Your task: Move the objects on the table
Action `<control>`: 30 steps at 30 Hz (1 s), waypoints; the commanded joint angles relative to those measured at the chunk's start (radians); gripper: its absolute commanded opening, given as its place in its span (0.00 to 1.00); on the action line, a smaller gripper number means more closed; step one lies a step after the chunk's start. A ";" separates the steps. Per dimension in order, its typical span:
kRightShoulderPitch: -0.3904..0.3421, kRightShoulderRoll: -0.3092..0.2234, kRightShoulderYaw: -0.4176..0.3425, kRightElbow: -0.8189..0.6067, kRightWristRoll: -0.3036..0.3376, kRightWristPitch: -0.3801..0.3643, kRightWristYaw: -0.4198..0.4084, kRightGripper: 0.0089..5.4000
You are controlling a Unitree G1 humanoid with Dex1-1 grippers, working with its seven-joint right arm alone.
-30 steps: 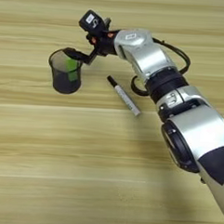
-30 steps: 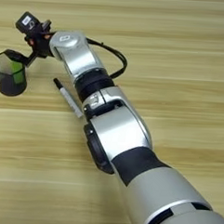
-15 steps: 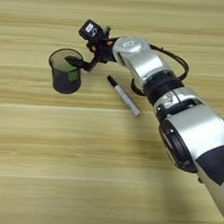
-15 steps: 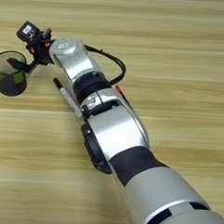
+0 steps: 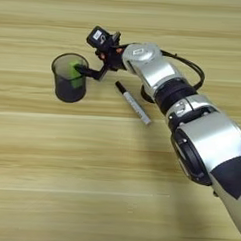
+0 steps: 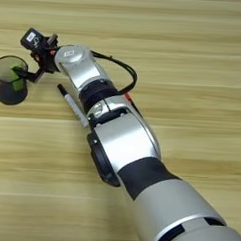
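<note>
The white black-capped marker (image 5: 134, 103) lies flat on the table (image 5: 64, 179), its long axis running diagonally, black cap toward the upper left and white barrel toward the lower right (no writing can be read on it). Left of it stands the dark mesh cup (image 5: 69, 85), upright, with the green stick (image 5: 76, 74) inside. The right gripper (image 5: 87, 69) reaches over the cup's rim at the stick; whether its fingers pinch it I cannot tell.

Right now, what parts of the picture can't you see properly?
- Green stick: its lower part is blurred behind the mesh cup's dark wall, both views.
- Right gripper: whether its fingers pinch the stick, too small to tell against the cup rim.
- Marker: its far end slips behind the arm in the right eye view.
- Arm's lower part: cut off by the picture edge.
</note>
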 commanded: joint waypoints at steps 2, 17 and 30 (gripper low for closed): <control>-0.099 -0.022 -0.002 -0.035 -0.018 -0.050 -0.039 1.00; -0.094 -0.017 -0.005 -0.027 -0.036 -0.073 -0.041 1.00; -0.090 -0.025 0.000 -0.030 -0.054 -0.083 -0.045 1.00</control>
